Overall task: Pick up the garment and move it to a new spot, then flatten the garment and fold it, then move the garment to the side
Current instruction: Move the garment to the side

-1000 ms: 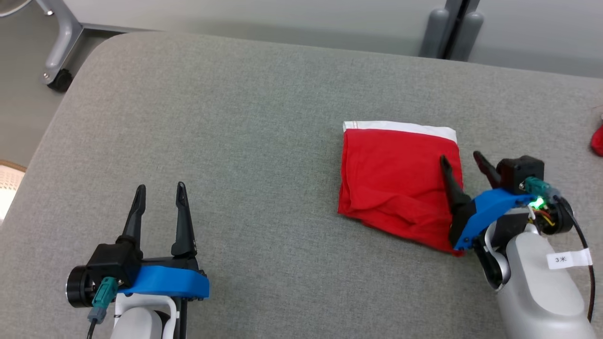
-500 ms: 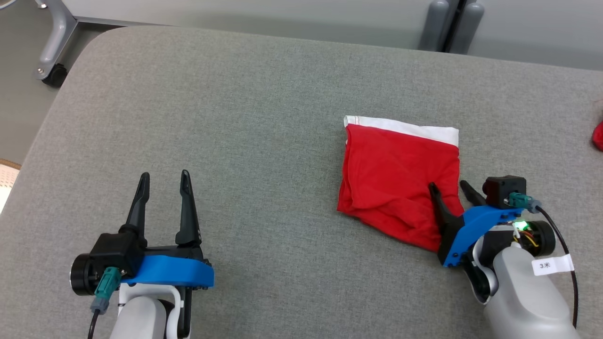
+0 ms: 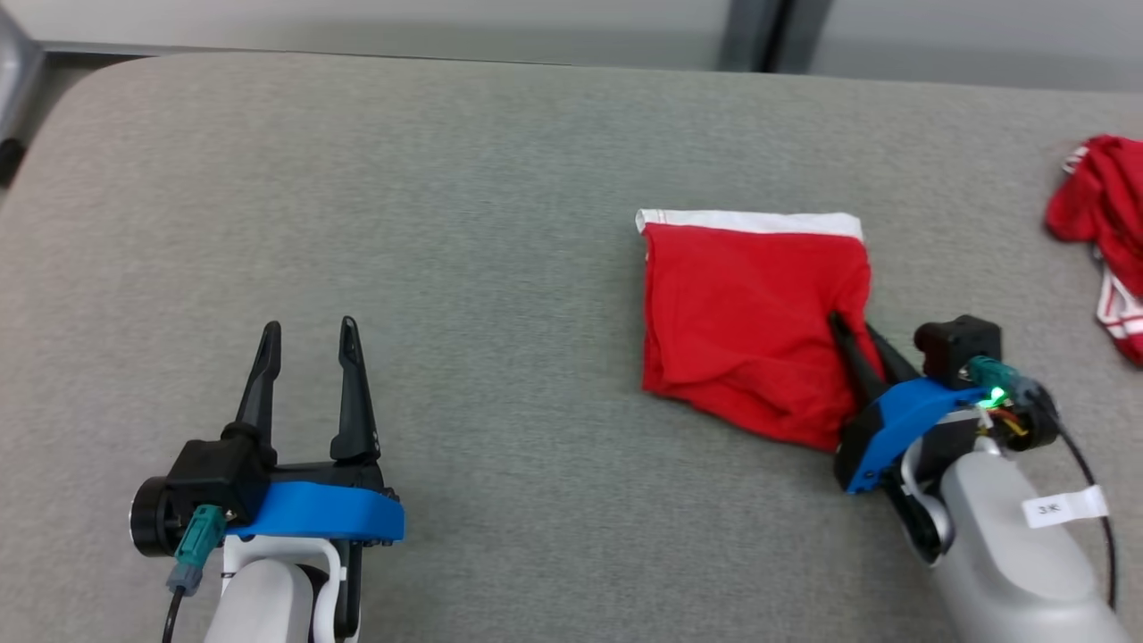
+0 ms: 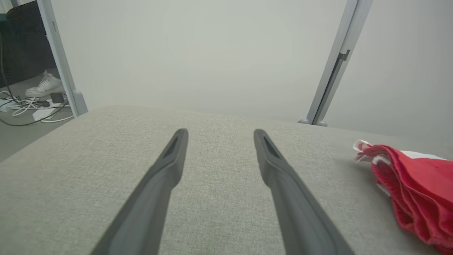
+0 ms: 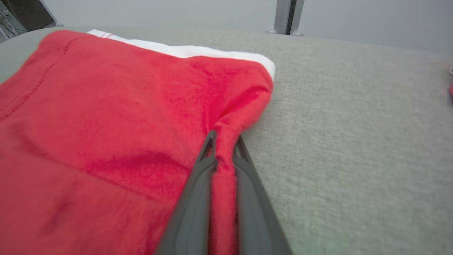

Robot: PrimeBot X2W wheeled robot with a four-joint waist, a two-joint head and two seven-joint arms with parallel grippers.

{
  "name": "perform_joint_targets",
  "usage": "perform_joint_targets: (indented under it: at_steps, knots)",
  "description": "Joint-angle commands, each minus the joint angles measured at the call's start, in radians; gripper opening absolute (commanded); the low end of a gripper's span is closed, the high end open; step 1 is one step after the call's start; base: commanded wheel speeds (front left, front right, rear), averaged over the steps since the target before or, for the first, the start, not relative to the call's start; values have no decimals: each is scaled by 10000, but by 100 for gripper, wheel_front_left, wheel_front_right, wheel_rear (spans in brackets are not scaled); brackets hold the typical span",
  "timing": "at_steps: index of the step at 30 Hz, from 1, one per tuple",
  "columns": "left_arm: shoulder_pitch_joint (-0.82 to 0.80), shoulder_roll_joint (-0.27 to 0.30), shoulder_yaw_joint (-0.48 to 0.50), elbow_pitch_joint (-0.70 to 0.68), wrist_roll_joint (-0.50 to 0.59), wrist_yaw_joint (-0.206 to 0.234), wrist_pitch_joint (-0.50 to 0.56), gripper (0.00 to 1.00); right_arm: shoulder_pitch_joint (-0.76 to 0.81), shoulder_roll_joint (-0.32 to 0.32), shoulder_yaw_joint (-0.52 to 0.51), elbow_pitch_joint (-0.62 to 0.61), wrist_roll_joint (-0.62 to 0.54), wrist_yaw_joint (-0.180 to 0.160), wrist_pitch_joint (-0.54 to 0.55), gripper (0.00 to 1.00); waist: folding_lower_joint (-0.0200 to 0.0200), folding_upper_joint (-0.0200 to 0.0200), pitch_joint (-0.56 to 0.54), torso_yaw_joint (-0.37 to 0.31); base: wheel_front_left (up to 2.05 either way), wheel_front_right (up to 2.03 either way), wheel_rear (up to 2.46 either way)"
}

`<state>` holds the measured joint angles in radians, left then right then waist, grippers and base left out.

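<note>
Fold's looking done, so I'd say it's going into the move-aside step — right jaws are pinching the red shorts [image 3: 741, 321] at their 3 o'clock edge, left jaws hanging open. Shorts are sitting at 3 o'clock on the grey woven bench [image 3: 446, 223]: soft jersey square, white waistband [image 3: 750, 221]. Next it's probably needing a gentle slide.

We are noting the folded red garment [image 3: 741, 321] lying on the grey tabletop [image 3: 491, 223], its white band toward the far edge. The right claw [image 3: 851, 323] is pinching the garment's right edge, fingers drawn together on the fabric. The left claw [image 3: 309, 323] is sitting well apart at lower left, fingers spread. A second red garment [image 3: 1103, 205] is lying crumpled at far right.
</note>
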<state>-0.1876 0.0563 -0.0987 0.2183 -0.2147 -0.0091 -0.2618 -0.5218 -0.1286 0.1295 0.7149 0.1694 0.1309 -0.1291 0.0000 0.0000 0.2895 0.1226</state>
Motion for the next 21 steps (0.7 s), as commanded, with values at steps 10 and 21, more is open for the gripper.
perform_joint_targets:
  at_steps: [10, 21]
  knots:
    - [-614, 54, 23, -47, 251, -169, -41, 100, 924, -1168, -570, -1746, 281, 1, 367, 0, 0, 0, 302, -1440, 0, 0, 0]
    - [-1051, 48, -90, 67, 364, -285, -42, 100, 373, -1905, -498, -2948, 89, 1, 866, 0, 0, 0, 578, -1540, 0, 0, 0]
